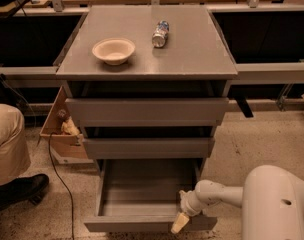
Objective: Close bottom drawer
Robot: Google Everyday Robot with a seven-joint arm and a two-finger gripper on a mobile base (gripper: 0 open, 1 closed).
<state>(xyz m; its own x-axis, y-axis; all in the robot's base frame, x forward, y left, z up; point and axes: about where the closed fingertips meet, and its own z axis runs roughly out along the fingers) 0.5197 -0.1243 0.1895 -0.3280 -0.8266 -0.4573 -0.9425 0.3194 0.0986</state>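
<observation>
The bottom drawer point(142, 191) is the lowest of three grey handleless drawers in a grey cabinet. It stands pulled far out, its shallow box empty, its flat front panel point(137, 225) near the bottom edge of the view. My gripper point(180, 221) comes in from the lower right on a white arm point(217, 195). Its tan fingertips rest at the right part of the front panel's top edge.
The cabinet top point(192, 49) carries a beige bowl point(113, 50) and a lying metal drink can. A cardboard box point(62, 129) sits left of the cabinet, with a cable point(54, 169) on the floor. A person's leg and black shoe point(14, 191) are at left.
</observation>
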